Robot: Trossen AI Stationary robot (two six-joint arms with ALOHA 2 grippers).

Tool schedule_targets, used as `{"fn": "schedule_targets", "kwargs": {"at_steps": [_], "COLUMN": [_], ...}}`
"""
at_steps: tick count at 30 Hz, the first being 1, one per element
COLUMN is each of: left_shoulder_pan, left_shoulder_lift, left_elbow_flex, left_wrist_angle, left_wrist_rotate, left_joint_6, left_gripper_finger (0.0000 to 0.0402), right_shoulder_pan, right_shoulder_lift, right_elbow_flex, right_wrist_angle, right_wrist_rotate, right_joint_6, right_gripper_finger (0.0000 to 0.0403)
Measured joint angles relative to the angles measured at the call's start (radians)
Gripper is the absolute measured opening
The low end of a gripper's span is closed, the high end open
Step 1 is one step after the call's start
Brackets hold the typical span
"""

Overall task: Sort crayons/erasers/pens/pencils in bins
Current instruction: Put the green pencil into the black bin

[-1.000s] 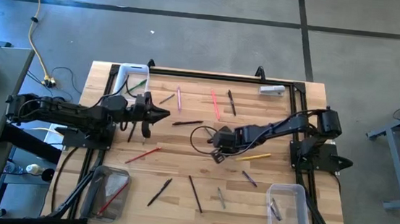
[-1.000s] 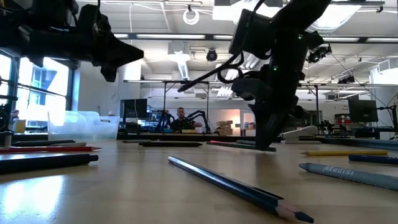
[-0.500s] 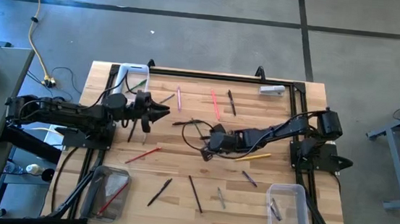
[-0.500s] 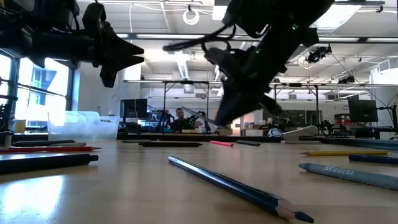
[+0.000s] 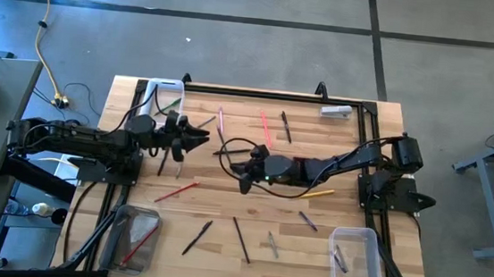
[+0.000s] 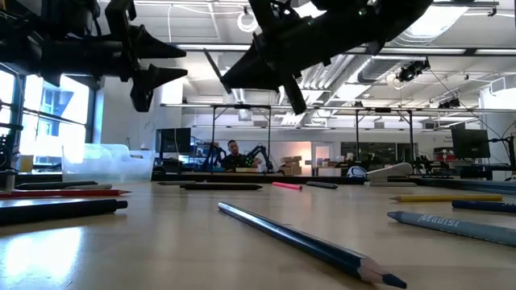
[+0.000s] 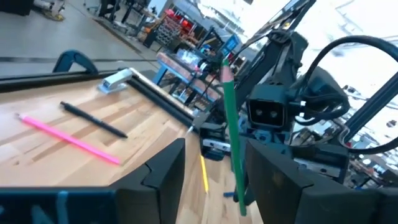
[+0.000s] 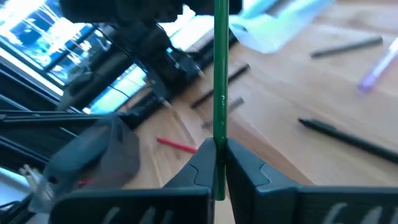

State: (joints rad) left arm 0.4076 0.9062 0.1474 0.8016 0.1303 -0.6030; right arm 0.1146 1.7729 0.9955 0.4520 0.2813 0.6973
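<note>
My right gripper (image 8: 219, 149) is shut on a green pencil (image 8: 220, 74) and holds it high above the table's middle (image 5: 242, 172). In the low view the pencil (image 6: 211, 67) slants up toward my left gripper (image 6: 181, 63). That gripper stands open and level over the far left of the table (image 5: 202, 136). In the left wrist view the pencil (image 7: 231, 124) shows in the gap between the left fingers (image 7: 168, 162); I see no touch. Pens, pencils and crayons lie scattered flat on the wood. My right gripper pinches the green pencil near one end (image 8: 219, 134) between its two fingers, which lie across it. The fingers come from the table's right, slanting a little downward. The pencil is lifted clear of the table, its long part sticking out past the fingers toward the left gripper.
A white-rimmed bin (image 5: 163, 95) stands at the far left, a grey-tinted bin (image 5: 131, 236) at the near left and a clear bin (image 5: 355, 257) at the near right. Loose sticks include a red one (image 5: 177, 191), a yellow one (image 5: 314, 194) and a pink one (image 5: 266, 127).
My right gripper has risen from the table with the green pencil. It has tipped from pointing down to nearly level and gone toward the left gripper. The pencil is now lifted clear. My left gripper has stayed in place, rolled about its own axis and opened.
</note>
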Motion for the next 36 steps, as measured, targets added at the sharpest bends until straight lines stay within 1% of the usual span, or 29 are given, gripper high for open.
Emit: {"fn": "schedule_targets", "kwargs": {"at_steps": [5,11,14,23,29,33,36], "left_shoulder_pan": [-0.021,-0.058,-0.077,-0.140,-0.149,-0.156,-0.189], "left_shoulder_lift": [0.001,0.007,0.025,0.147,0.217,0.266,0.313], "left_elbow_flex": [0.000,0.000,0.001,0.001,0.001,0.026,0.063], "left_wrist_angle": [0.048,0.096,0.160,0.383,0.487,0.497,0.500], "left_wrist_rotate": [-0.009,-0.066,-0.072,-0.063,-0.064,-0.055,-0.042], "left_joint_6": [-0.010,-0.001,0.012,0.070,0.075,0.075,0.101], "left_gripper_finger": [0.0157,0.0157,0.0157,0.0157,0.0157,0.0157,0.0157], "right_shoulder_pan": [0.000,0.003,0.011,0.014,0.026,0.030,0.031], "right_shoulder_lift": [0.000,0.000,0.000,0.000,0.000,0.000,0.000], "right_elbow_flex": [0.000,0.000,0.000,0.000,0.000,0.000,0.000], "right_wrist_angle": [0.055,0.100,0.115,0.143,0.158,0.158,0.158], "right_wrist_rotate": [-0.001,-0.021,-0.024,-0.038,-0.045,-0.045,-0.045], "right_joint_6": [-0.068,-0.140,-0.176,-0.196,-0.227,-0.228,-0.232], "right_gripper_finger": [0.0007,0.0007,0.0007,0.0007,0.0007,0.0007,0.0007]}}
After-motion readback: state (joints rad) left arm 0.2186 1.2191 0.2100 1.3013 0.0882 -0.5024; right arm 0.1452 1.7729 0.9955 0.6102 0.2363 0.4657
